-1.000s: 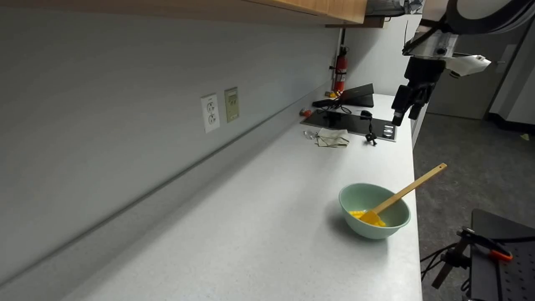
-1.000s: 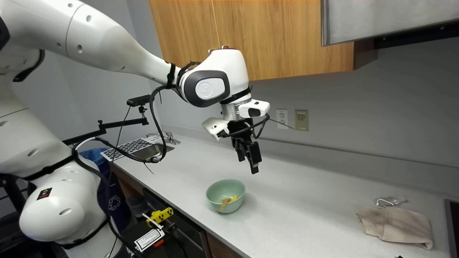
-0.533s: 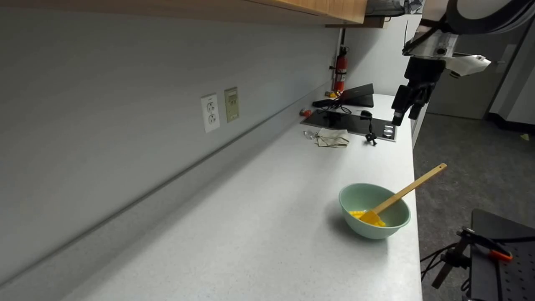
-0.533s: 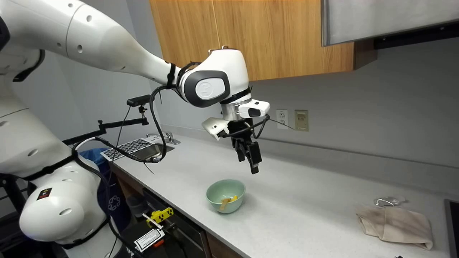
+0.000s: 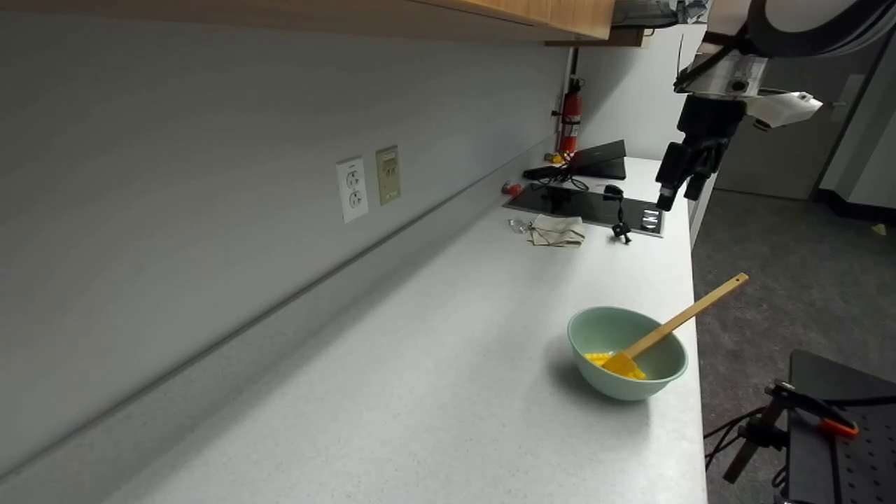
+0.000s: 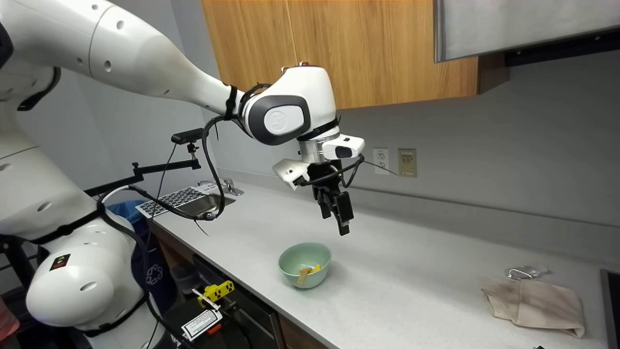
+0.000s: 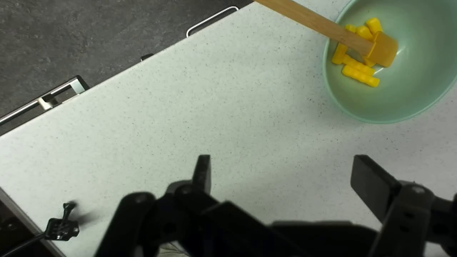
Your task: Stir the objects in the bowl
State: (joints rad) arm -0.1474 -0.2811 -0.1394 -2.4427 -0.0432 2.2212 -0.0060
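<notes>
Upper right of the wrist view: bowl (image 7: 410, 92) on the table (image 7: 214, 107), partly cropped. Bits (image 7: 360, 76) inside it, spatula (image 7: 321, 25) resting in it too, head among them, handle over the rim. Hand (image 7: 280, 169) wide open, nothing between the fingers, above the table, not touching bowl or spatula.

Delta vs a second ago: arm (image 6: 145, 53), hand, bowl, spatula all unmoved in both exterior views. Only newcomer is a pinkish patch (image 6: 7, 320) at the lower left edge in an exterior view; can't tell what it is, don't think it matters. For the task: nothing gained in that second. My read is pre-grasp, stirring not begun; handle has to be gripped first.

Counts: 1 arm, 1 hand, 1 bowl, 1 spatula. Bits: at least 5, no firm total, spatula covers some. Also 1 cloth (image 6: 535, 305) lower right and 2 wall plates (image 6: 407, 163) right of centre in an exterior view.
</notes>
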